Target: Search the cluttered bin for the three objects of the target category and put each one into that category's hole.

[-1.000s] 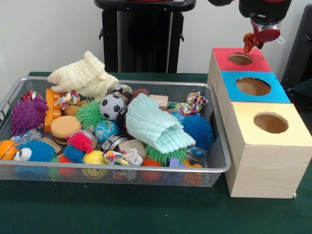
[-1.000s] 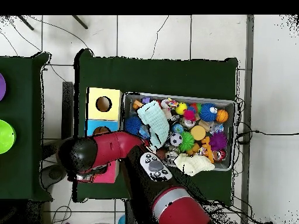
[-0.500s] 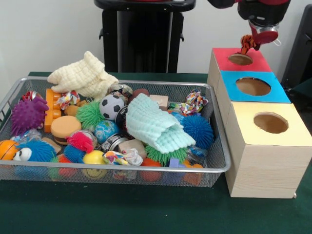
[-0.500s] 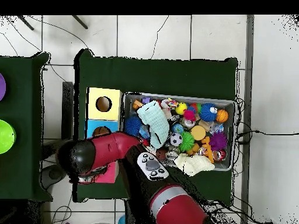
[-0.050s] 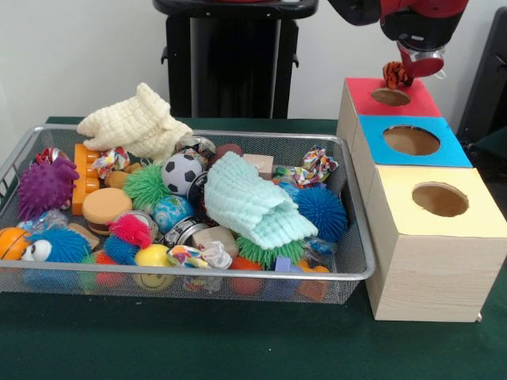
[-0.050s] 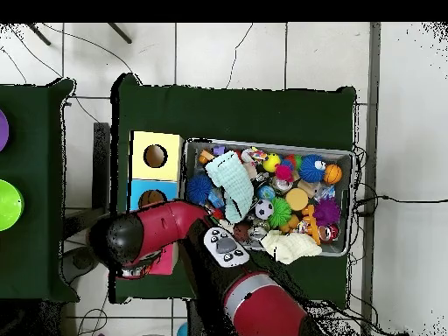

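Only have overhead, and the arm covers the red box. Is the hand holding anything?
Observer: Yes. The hand grips a small orange toy.
Operator: Where is it relative to the hole?
Observer: The toy hangs just above the hole in the red box, not in it yet.
Operator: Anything in that hole?
Observer: Nothing sticks out of it. The opening looks clear.
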`<act>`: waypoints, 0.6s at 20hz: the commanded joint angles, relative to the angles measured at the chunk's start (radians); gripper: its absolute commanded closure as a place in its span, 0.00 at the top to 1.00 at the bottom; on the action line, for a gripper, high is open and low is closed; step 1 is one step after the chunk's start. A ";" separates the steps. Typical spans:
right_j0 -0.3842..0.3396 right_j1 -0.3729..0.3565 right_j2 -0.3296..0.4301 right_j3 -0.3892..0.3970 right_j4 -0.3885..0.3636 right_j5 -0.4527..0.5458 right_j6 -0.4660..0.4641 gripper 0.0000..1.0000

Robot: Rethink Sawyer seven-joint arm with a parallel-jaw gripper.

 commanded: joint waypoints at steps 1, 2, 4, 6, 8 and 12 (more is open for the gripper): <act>-0.022 0.046 -0.012 -0.076 -0.083 -0.044 0.081 0.00; -0.021 0.043 -0.012 -0.076 -0.085 -0.046 0.081 0.00; -0.023 0.041 -0.009 -0.072 -0.080 -0.059 0.085 0.00; -0.031 0.047 0.000 -0.062 -0.069 -0.089 0.091 0.00; -0.039 0.049 0.010 -0.054 -0.059 -0.120 0.094 0.00; -0.047 0.034 0.018 -0.055 -0.059 -0.137 0.091 0.00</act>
